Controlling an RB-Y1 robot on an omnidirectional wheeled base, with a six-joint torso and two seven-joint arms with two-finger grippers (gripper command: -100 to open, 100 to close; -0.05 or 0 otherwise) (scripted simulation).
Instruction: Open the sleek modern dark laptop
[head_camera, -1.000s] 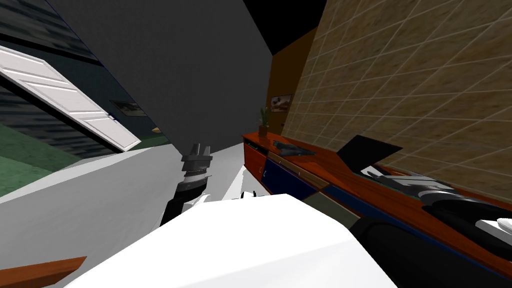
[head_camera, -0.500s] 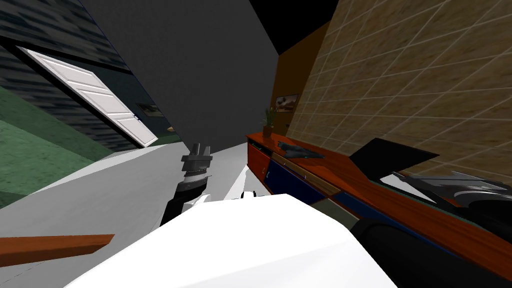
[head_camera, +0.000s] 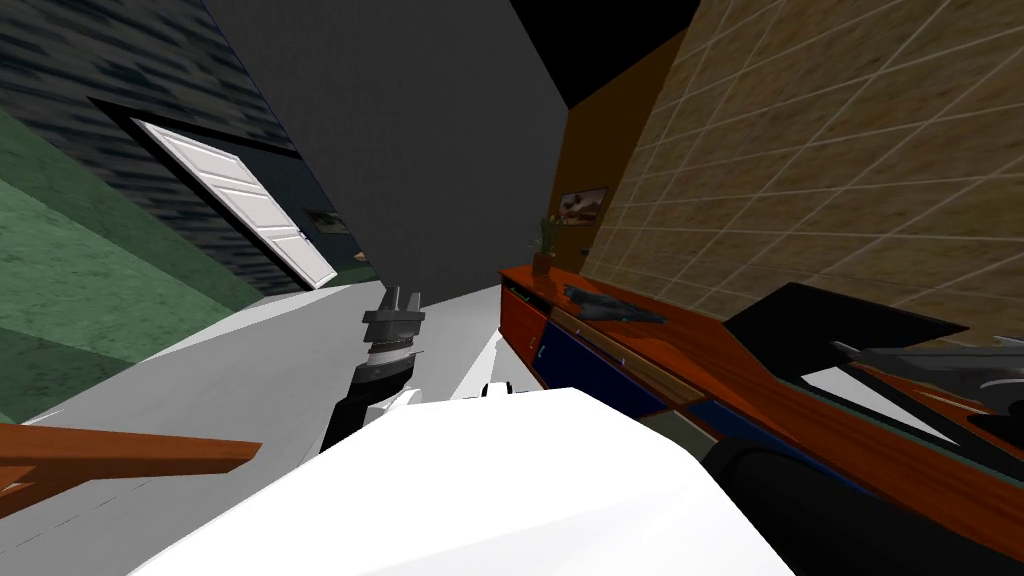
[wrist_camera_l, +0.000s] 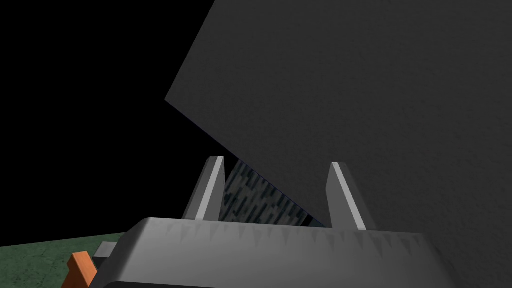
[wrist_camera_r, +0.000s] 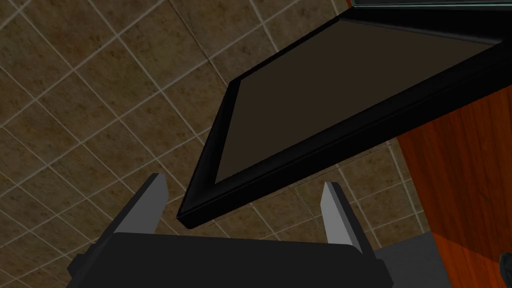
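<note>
Over on my right, the black laptop (head_camera: 850, 318) sits on a long red-brown wooden cabinet (head_camera: 700, 345) with blue fronts (head_camera: 590, 370), next to a tan tiled wall (head_camera: 850, 150). Its flat lid is up and tilted. The screen (wrist_camera_r: 340, 100) is dark and smooth, inside a shiny black frame. The right gripper (wrist_camera_r: 245, 200) is close to a corner of the lid, its two thin grey fingers spread wide and holding nothing. The left gripper (head_camera: 400, 297) hangs out in front, away from the cabinet, its fingers apart and empty too. A small potted plant (head_camera: 543, 245) stands at the cabinet's far end.
</note>
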